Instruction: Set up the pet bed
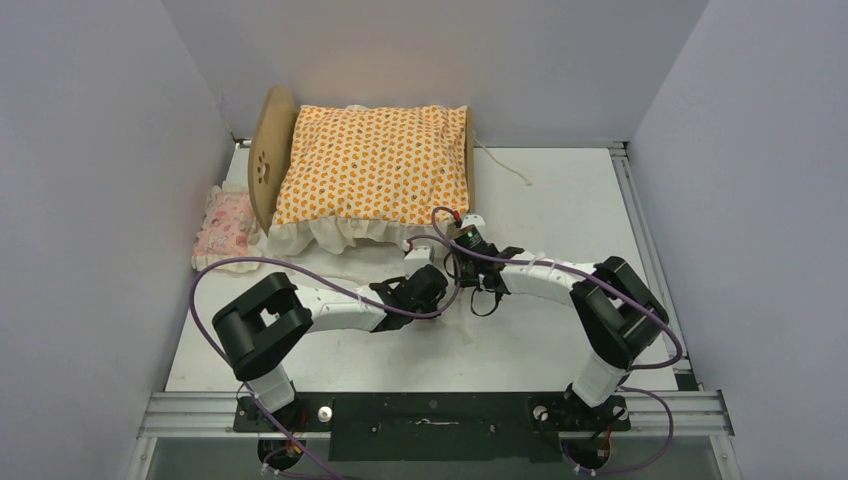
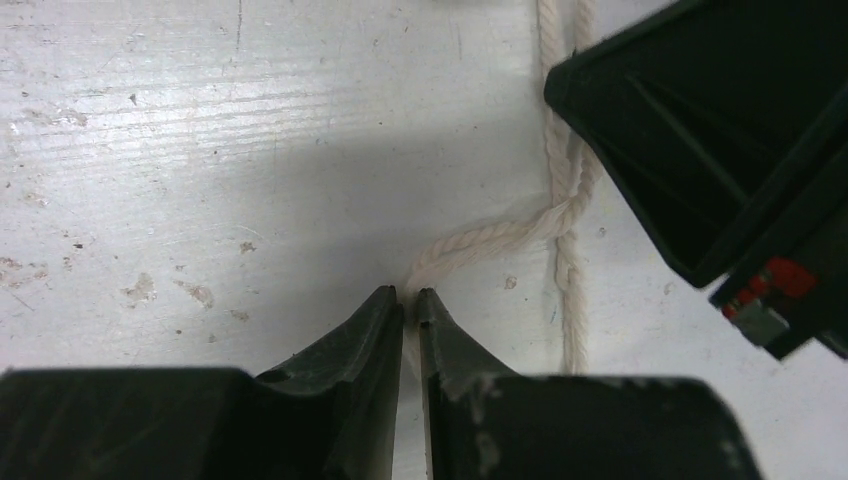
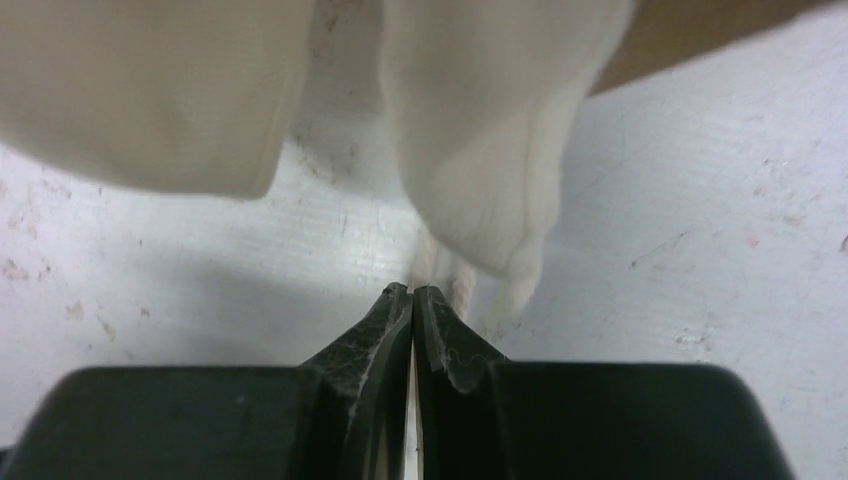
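Note:
The pet bed (image 1: 266, 160) stands at the back of the table, its paw-print headboard on the left. The orange-patterned cushion (image 1: 375, 165) lies on it, its white ruffle (image 3: 480, 150) hanging over the near side. In front of the bed a white cord (image 2: 490, 240) runs over the table. My left gripper (image 2: 411, 295) (image 1: 430, 275) is low on the table, shut on this cord. My right gripper (image 3: 412, 290) (image 1: 462, 240) is just under the ruffle, its jaws shut and empty above the cord (image 3: 440, 265). The right gripper's body (image 2: 720, 130) shows in the left wrist view.
A small pink frilled pillow (image 1: 228, 228) lies on the table left of the headboard. Another stretch of white cord (image 1: 500, 160) trails right of the footboard. Grey walls close in the table (image 1: 560, 330) on the left, back and right.

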Robot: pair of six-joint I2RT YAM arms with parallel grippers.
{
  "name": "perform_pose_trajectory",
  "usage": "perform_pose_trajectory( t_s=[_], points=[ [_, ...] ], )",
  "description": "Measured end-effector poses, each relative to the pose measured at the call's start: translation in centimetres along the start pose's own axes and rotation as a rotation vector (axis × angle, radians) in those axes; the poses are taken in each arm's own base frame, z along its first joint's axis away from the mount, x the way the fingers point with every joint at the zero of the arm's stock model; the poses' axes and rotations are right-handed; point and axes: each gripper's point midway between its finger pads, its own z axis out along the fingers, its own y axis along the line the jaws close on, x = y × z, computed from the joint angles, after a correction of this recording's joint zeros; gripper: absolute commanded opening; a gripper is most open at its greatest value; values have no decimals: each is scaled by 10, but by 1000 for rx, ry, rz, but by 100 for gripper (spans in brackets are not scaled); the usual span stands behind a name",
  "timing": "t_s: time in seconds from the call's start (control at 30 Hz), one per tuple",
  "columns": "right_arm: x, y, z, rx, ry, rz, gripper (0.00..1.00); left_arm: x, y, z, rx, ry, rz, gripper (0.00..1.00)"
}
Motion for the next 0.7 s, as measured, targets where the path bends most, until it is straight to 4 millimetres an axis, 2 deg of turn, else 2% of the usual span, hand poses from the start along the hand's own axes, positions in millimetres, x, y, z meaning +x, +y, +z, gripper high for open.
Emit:
perform_pose_trajectory(
  t_s=[0.13,0.2,0.37,0.7],
  points=[
    [15,1,-9,-47,32,-15,6,-1,1,1,-7,-8,1,10],
    [19,1,-13,-59,43,-17,12,-2,2,1,-10,-12,1,10],
    [16,2,-15,-64,30,-13,24,-3,2,2,-10,-17,-5,9],
    [0,-2,-12,-1,-58,-7,25,-3,1,4,24,-44,-70,9]
  ],
)
